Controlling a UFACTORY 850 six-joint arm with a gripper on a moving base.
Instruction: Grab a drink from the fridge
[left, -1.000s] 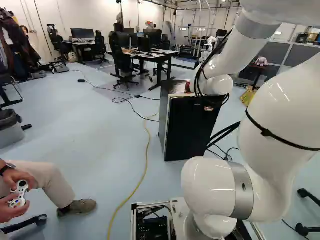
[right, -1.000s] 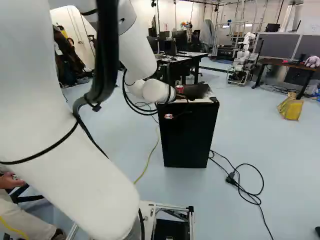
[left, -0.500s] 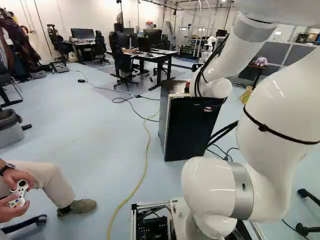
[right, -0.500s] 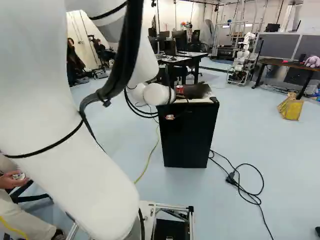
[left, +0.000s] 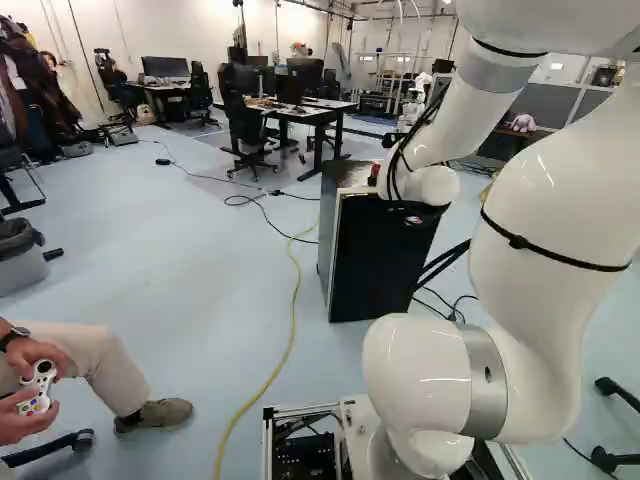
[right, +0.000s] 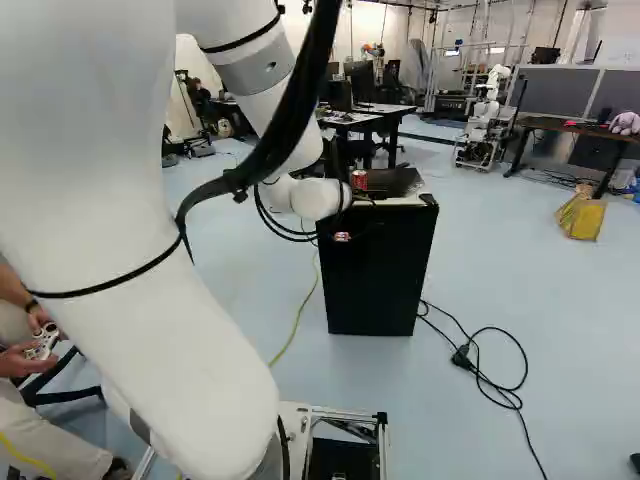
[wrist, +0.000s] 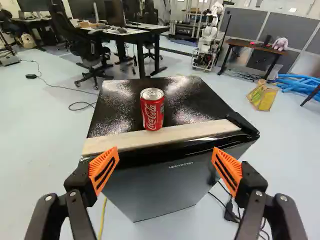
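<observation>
Pale blue floor (left: 190, 290) runs across the room to black office chairs (left: 245, 125) and a desk (left: 335, 112), with another robot (right: 487, 115) off at the far side and a yellow bag (right: 580, 215) lying nearer to me. Down the left base view I follow a yellow cord (left: 292, 330), and to the right of the fridge (wrist: 160, 185) in the right base view I see a tangle of black cable (right: 500, 365). From my base, my white arm (left: 535, 240) reaches forward to the fridge, bringing the pincer (right: 342, 237) up by its front; the base views give me little of it against the dark door. Through the wrist view I can read the pincer (wrist: 166, 152) properly: it's spread wide, orange pads (wrist: 104, 170) well apart, and I've got hold of nothing. Ahead of it, centred between the two fingers, I have my drink, a red can (wrist: 152, 109) upright on the black top of the fridge. Its foot sits right by a pale strip (wrist: 200, 130) along the front edge. Below that, the fridge door is closed.
</observation>
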